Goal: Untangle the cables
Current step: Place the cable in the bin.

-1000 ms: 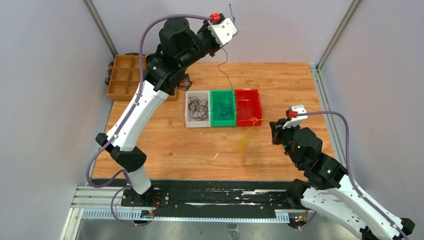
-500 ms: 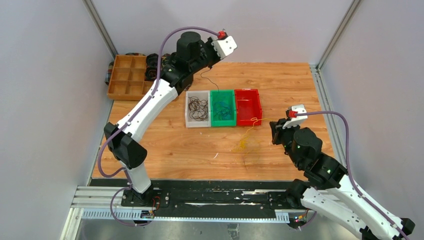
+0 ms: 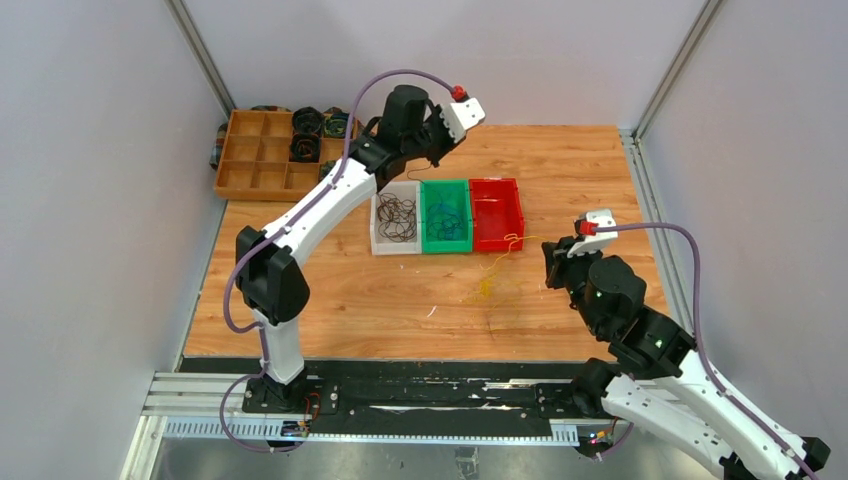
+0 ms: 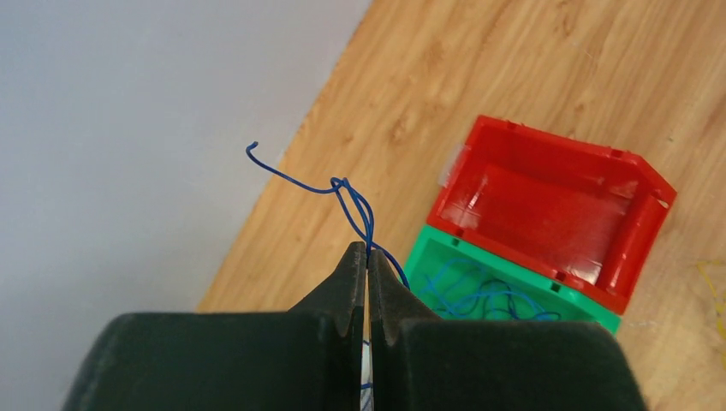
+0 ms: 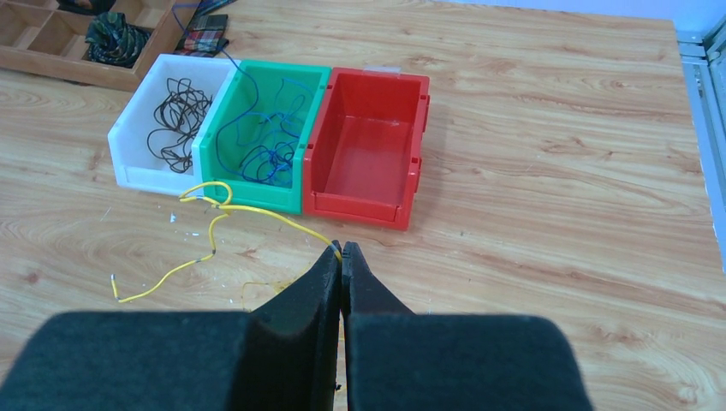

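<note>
Pinching a blue cable (image 4: 342,193) between fingers pressed tight together, the left gripper (image 4: 367,257) hangs over the far side of the wooden table (image 3: 340,290), near the far end of the green bin (image 5: 257,195). A short hooked end of the cable sticks out past the fingertips. The rest drops into the green bin, where more blue cables (image 5: 265,154) lie tangled.

3 bins stand touching in a row. The white bin (image 5: 128,175) on the left holds dark brown cables (image 5: 175,128), and the red bin (image 5: 360,205) is on the right.

The right gripper (image 5: 342,255) is held high on the near side of the red bin, its fingers clamped together on one end of a yellow cable (image 5: 257,212). That cable sticks out left through the air above the table, loops by the near edge of the red bin and ends apart from the bins.

A wooden compartment tray (image 3: 240,150) at the far left holds dark fabric coils (image 3: 305,135).
</note>
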Available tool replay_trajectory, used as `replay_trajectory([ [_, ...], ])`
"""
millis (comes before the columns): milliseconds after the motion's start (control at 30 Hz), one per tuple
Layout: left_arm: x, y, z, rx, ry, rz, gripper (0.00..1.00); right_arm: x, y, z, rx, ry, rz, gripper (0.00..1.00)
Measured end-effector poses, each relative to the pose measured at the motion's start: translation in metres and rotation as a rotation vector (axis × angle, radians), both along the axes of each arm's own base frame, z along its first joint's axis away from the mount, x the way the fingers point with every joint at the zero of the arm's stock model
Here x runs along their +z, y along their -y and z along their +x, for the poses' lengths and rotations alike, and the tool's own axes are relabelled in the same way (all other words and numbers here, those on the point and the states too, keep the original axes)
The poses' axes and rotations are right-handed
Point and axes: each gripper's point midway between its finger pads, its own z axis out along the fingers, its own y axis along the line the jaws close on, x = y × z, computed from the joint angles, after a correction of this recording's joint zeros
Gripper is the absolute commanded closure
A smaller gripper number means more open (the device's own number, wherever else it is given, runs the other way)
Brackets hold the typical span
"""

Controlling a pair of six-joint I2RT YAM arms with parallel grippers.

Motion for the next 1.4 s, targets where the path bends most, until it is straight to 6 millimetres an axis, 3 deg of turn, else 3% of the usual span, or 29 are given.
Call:
replay_trajectory([
  [300, -0.071, 0.006, -0.019, 0.012, -0.234, 0.000, 1.00, 0.003, 0.004, 0.000, -0.015, 0.011, 0.007, 0.99],
  [567, -0.091, 0.052, -0.059, -0.051, -0.404, -0.068, 1.00, -0.001, 0.007, 0.001, -0.033, 0.007, 0.000, 0.99],
  [733, -0.100, 0.071, -0.070, -0.058, -0.462, -0.096, 1.00, -0.001, 0.007, 0.001, -0.034, 0.008, 0.001, 0.99],
  [900, -0.117, 0.059, -0.058, -0.006, -0.462, -0.100, 1.00, -0.002, 0.008, 0.001, -0.035, 0.006, -0.002, 0.99],
  [1100, -0.193, -0.004, -0.046, 0.138, -0.472, 0.068, 1.00, -0.005, 0.008, 0.001, -0.038, 0.004, -0.005, 0.99],
  [1167, -0.208, -0.018, -0.047, 0.157, -0.466, 0.132, 1.00, -0.005, 0.008, 0.001, -0.038, 0.003, -0.005, 0.99],
  [1333, -0.216, -0.022, -0.043, 0.136, -0.403, 0.205, 0.99, -0.007, 0.009, 0.003, -0.052, -0.008, -0.003, 0.99],
  [1400, -0.220, -0.020, -0.041, 0.125, -0.391, 0.224, 0.78, -0.009, 0.008, 0.004, -0.054, -0.015, -0.006, 0.99],
])
